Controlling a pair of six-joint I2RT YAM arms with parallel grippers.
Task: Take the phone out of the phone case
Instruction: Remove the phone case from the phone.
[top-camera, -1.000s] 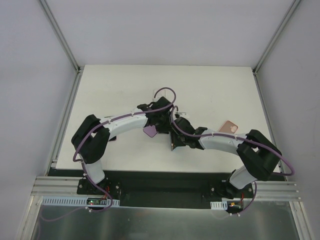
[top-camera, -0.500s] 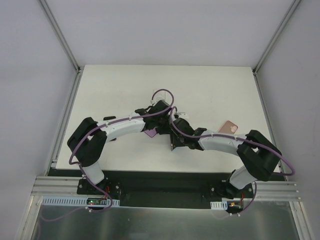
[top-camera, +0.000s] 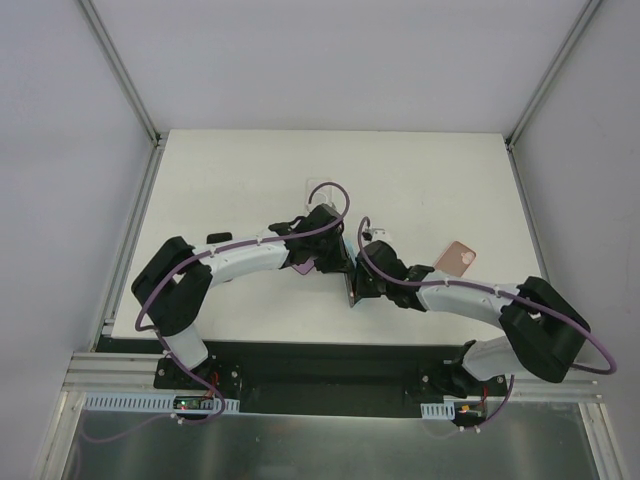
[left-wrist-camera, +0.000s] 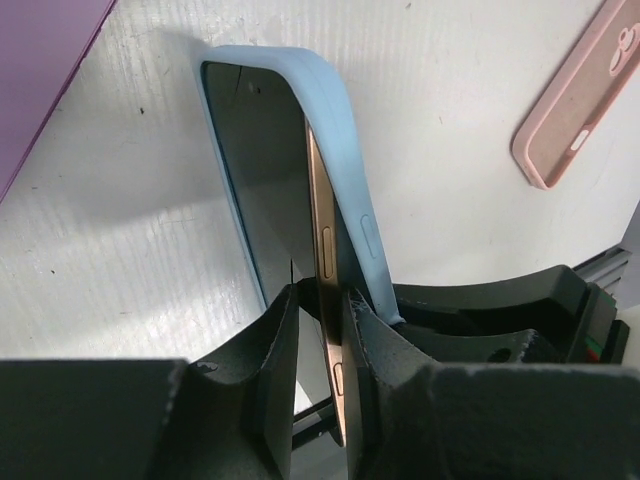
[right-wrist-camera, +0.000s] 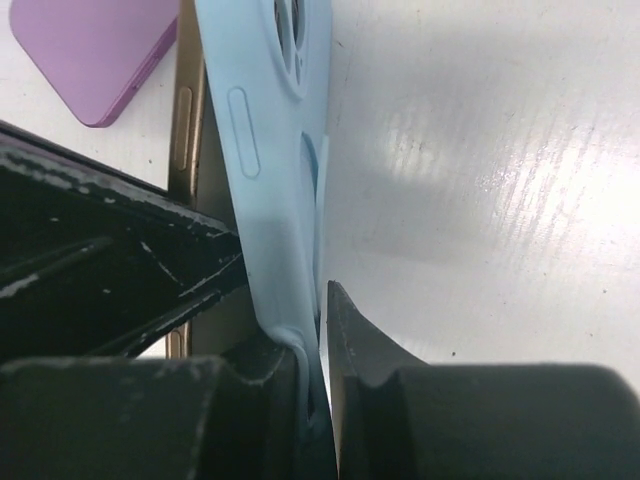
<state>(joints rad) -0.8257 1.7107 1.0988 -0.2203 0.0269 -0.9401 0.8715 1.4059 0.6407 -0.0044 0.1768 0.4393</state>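
The phone (left-wrist-camera: 322, 240) stands on its long edge on the table, with its gold frame and dark screen showing. It is partly peeled out of the light blue phone case (left-wrist-camera: 345, 150). My left gripper (left-wrist-camera: 320, 300) is shut on the phone's gold edge at the near end. My right gripper (right-wrist-camera: 320, 300) is shut on the thin wall of the phone case (right-wrist-camera: 265, 130), and the phone's gold edge (right-wrist-camera: 188, 110) shows just left of that wall. In the top view my left gripper (top-camera: 335, 262) and my right gripper (top-camera: 358, 285) meet at the table's middle, hiding most of the phone.
A pink case (top-camera: 459, 258) lies flat behind my right arm. A purple case (top-camera: 300, 265) lies under my left wrist and shows again as the purple case (right-wrist-camera: 95, 50). A small white object (top-camera: 320, 188) sits behind the grippers.
My left gripper has closed on the phone's edge. My right arm has stretched out lower and to the right, pulling the case end that way. My left arm followed slightly right.
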